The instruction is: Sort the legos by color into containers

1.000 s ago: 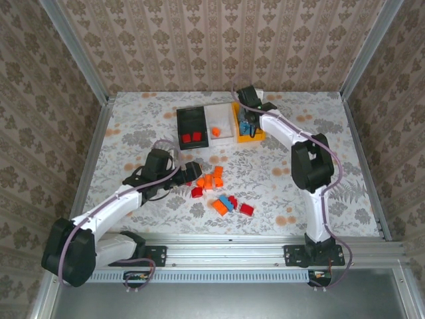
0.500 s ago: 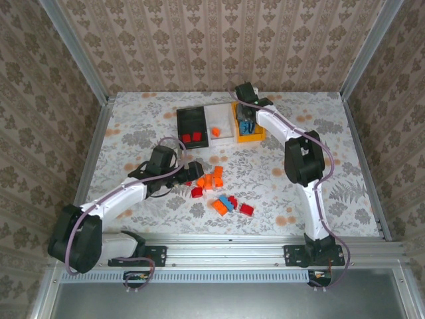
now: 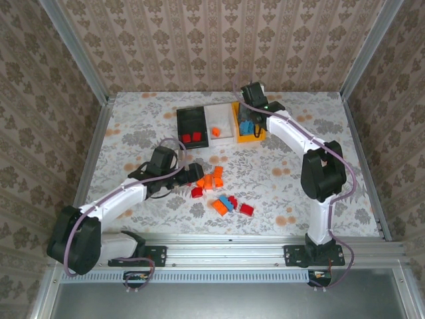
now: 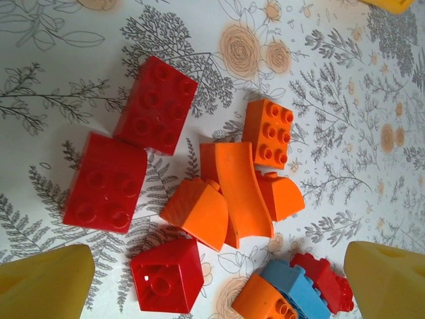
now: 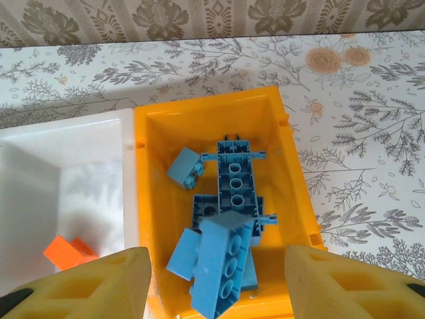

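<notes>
Three bins; the black bin holds two red bricks.

Orange-yellow bin with blue bricks; white bin with an orange brick; black bin with red bricks. Loose bricks red, orange, blue, on cloth white with grey leaves, orange roses. Beige damask walls.

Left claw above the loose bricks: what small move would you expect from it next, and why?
Probably a short drop straight down, then closing on the small red brick. The left gripper hangs open above it, the brick lying between its fingers, and the black bin already holds red bricks, so this one looks like the likeliest next pick.
</notes>
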Tool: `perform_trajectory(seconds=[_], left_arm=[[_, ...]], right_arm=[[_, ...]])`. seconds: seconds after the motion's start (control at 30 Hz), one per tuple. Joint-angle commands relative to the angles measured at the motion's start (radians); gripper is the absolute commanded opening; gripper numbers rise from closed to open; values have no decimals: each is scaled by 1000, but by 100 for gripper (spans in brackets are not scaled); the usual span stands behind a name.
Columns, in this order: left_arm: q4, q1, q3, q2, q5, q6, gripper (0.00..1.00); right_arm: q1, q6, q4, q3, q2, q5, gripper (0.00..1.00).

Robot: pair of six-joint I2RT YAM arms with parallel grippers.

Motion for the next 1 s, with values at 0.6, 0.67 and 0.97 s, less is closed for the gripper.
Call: perform_trajectory(seconds=[0.6, 0.67, 0.97], left_arm=[[-70, -94, -33, -100, -91, 35, 83], [-89, -88, -50, -133, -132, 32, 87], [-64, -49, -119, -178, -118, -16, 89]], right_arm=[[440, 100, -43, -790, -578, -82, 47], [496, 126, -59, -805, -608, -81, 47], [654, 162, -49, -744, -478, -53, 32]])
